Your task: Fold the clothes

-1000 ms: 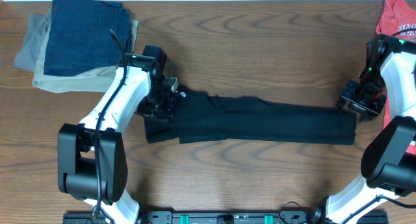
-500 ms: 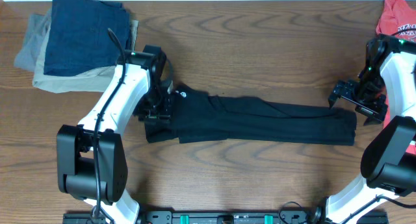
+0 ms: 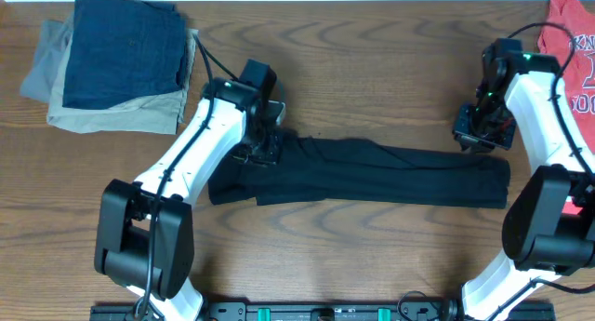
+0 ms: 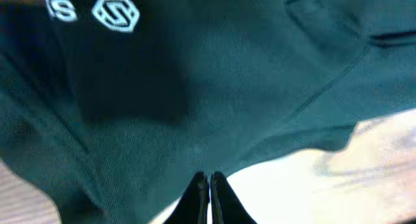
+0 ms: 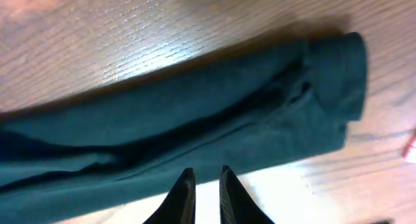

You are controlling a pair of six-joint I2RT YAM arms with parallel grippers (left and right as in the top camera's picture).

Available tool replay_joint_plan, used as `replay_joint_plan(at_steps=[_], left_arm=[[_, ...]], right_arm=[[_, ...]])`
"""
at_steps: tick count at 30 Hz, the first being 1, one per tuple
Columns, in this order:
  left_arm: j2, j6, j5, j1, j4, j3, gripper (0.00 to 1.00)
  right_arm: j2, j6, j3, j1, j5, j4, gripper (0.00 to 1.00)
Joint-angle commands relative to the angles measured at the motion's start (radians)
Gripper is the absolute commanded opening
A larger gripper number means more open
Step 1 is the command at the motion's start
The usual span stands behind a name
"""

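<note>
Item under inspection: the black shirt (image 3: 372, 175). It lies flat on the surface (image 3: 372, 70), already gathered lengthwise into one long narrow band across the middle, with the white chest logo (image 4: 116, 13) at its left end.

Left gripper (image 4: 208, 185): clenched, fingertips together, no cloth seen between them. It hangs over the shirt's left end.

Right gripper (image 5: 205, 185): fingers narrowly parted, bare wood showing in the gap, nothing grasped. It stands over the band, just short of its right end, whose edge is rolled and slightly bunched.

Other items: a stack of folded pieces (image 3: 121, 51) at the far left corner and a red T-shirt (image 3: 576, 23) at the far right, both well apart from the work.

Assessment: the lengthwise folds appear complete and the crosswise fold is not yet begun. The next move calls for a fresh grasp on one end, taking all layers together, then carrying it over toward the other end without dragging the band askew.
</note>
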State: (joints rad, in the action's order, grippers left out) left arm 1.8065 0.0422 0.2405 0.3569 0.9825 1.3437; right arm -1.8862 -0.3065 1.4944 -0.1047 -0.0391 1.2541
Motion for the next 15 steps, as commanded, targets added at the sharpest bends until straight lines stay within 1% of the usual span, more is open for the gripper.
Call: replay_joint_plan(at_steps=[1,4,9,13,15], left_arm=[[-0.011,0.047,0.006,-0.005,-0.050,-0.061,0.06],[-0.011,0.053,0.007,-0.005,-0.117,-0.116,0.06],[-0.010,0.068,0.005,-0.020,-0.229,-0.197,0.06],[-0.009,0.069,0.002,-0.057,-0.306,-0.251,0.06],[-0.009,0.081,0.002,-0.087,-0.330,-0.283,0.06]], right_arm=[[0.018,-0.031,-0.071,0.012,-0.009,-0.043,0.12],[0.018,-0.031,-0.151,0.012,-0.008,-0.113,0.15],[0.018,-0.037,-0.248,0.012,-0.005,-0.201,0.16],[0.018,-0.047,-0.303,0.012,-0.005,-0.245,0.15],[0.018,-0.055,-0.333,0.012,-0.005,-0.278,0.17]])
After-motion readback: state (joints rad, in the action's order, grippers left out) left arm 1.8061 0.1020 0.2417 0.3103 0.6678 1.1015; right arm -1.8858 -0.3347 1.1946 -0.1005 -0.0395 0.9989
